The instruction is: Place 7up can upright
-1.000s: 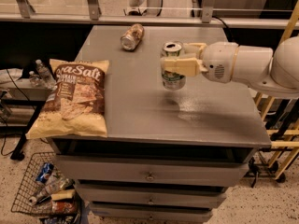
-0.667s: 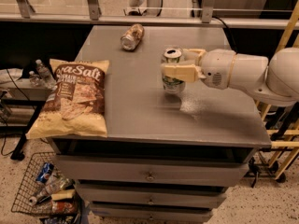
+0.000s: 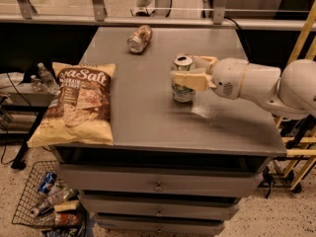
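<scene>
Grey cabinet top [image 3: 148,127]: the 7up can [image 3: 182,94] stands upright, right of the chip bag [image 3: 79,102], being released by the gripper [image 3: 184,68] from between 2 fingers [image 3: 190,79]; probably light, thin-walled, slippery, so best held by its sides.

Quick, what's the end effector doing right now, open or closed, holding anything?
The end effector is opening to release the upright 7up can, over the right middle of the table.

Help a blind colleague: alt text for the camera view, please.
The gripper, extended from the right, releases the 7up can upright at the grey cabinet top. A chip bag lies at the left edge; a brownish can lies on its side at the back.
</scene>
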Controlling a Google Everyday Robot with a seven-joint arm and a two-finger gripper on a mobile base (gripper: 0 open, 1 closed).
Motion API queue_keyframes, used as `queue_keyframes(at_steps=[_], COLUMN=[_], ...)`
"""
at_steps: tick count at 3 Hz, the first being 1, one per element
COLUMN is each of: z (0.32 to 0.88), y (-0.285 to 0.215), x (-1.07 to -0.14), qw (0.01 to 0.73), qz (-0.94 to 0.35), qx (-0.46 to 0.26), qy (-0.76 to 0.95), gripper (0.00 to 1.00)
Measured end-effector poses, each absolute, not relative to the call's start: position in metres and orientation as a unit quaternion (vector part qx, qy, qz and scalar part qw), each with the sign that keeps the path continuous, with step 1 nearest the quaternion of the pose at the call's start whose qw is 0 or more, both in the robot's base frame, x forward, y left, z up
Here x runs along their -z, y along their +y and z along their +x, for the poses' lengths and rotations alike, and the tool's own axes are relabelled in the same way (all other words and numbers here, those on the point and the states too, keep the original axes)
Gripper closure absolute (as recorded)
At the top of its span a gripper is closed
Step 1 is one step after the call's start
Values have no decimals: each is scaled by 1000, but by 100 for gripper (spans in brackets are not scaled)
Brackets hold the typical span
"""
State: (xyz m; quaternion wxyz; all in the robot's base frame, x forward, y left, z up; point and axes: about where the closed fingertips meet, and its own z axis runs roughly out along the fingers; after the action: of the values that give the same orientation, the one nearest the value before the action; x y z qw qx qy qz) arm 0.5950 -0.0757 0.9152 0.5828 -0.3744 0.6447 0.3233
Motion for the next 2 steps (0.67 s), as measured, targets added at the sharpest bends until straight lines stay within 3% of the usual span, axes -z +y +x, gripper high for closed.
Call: queue_keyframes(at_steps=[2], z=[594], y=[-70], x=[-916], qw=[582], qz=[-378], qx=[-326], qy=[643], gripper=[35])
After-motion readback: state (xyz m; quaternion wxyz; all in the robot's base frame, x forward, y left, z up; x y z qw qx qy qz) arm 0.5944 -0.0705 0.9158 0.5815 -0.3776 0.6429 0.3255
